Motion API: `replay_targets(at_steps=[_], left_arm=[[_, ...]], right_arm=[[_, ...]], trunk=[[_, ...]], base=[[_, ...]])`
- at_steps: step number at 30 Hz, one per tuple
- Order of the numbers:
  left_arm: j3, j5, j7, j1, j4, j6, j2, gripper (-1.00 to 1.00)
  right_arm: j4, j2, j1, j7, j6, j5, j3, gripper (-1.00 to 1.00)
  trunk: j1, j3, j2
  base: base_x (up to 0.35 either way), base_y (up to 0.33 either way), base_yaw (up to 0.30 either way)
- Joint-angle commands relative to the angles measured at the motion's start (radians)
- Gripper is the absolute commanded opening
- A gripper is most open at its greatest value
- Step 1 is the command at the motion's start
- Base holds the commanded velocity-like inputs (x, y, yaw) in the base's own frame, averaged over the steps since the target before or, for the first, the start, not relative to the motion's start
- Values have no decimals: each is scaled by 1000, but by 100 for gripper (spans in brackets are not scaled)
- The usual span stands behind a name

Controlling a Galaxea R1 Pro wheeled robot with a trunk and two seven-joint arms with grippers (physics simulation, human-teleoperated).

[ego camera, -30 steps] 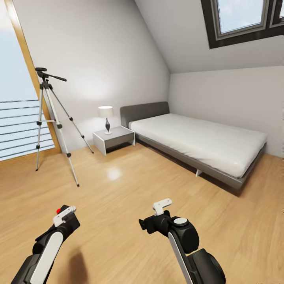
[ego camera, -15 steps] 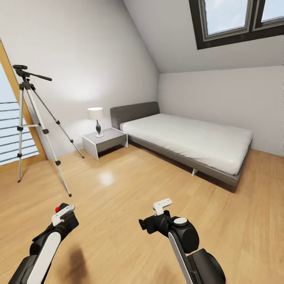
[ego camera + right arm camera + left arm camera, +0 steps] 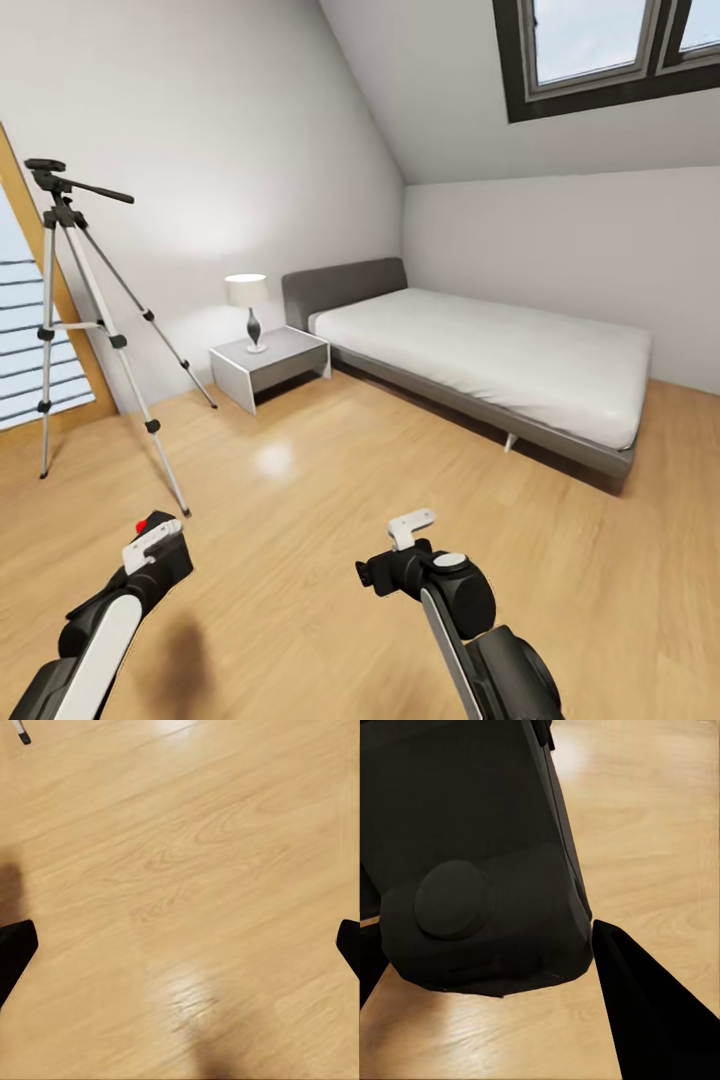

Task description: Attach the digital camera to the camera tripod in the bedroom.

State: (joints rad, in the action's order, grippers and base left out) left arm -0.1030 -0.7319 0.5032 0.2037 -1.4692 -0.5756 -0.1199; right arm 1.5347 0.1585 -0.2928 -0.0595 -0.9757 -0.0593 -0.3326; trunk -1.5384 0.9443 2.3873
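The camera tripod point(image 3: 60, 300) stands at the far left on the wooden floor, its silver legs spread and its black head with the pan handle point(image 3: 85, 187) on top. Low at the left, my left gripper point(image 3: 158, 548) is shut on the digital camera point(image 3: 145, 524), whose red button faces up. In the left wrist view the camera's black body point(image 3: 472, 855) sits between the fingers point(image 3: 652, 1020). My right gripper point(image 3: 373, 577) hovers over bare floor, open and holding nothing, its fingertips point(image 3: 15, 952) far apart.
A grey-framed bed with a white mattress point(image 3: 480, 350) lies at the right along the wall. Between bed and tripod stands a grey bedside table point(image 3: 268, 368) with a lamp point(image 3: 248, 300). Behind the tripod is a window with slats point(image 3: 25, 340). Wooden floor point(image 3: 330, 470) stretches ahead.
The whole picture has shifted, so the camera has moved: tripod and bed now sit further left than a second ago. Both grippers hold the same pose, a little lower in the picture.
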Motion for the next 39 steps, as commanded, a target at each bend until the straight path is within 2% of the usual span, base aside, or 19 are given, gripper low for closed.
replay_targets(at_steps=[1,3,9,29,39], left_arm=[[-3,-9,6,0,-2,-2,-1,-100],[-33,-10,0,-1,-3,-3,-1,-100],[-52,-10,-12,-1,-3,-5,-1,-100],[-56,-11,-15,-1,-2,-6,-1,-100],[-55,-10,-16,-1,-2,-7,-1,-100]], right_arm=[[-7,1,-1,-3,2,-7,0,100],[-39,2,-2,8,48,-6,-3,100],[-53,2,-3,12,68,-4,-21,100],[-57,2,-3,13,72,-4,-30,100],[-56,-1,-2,13,79,-2,-35,100]], trunk=[[0,1,0],[0,1,0],[0,4,0],[0,33,0],[0,38,0]], base=[[196,308,-7],[196,308,-3],[196,308,-1],[235,268,0],[297,165,0]])
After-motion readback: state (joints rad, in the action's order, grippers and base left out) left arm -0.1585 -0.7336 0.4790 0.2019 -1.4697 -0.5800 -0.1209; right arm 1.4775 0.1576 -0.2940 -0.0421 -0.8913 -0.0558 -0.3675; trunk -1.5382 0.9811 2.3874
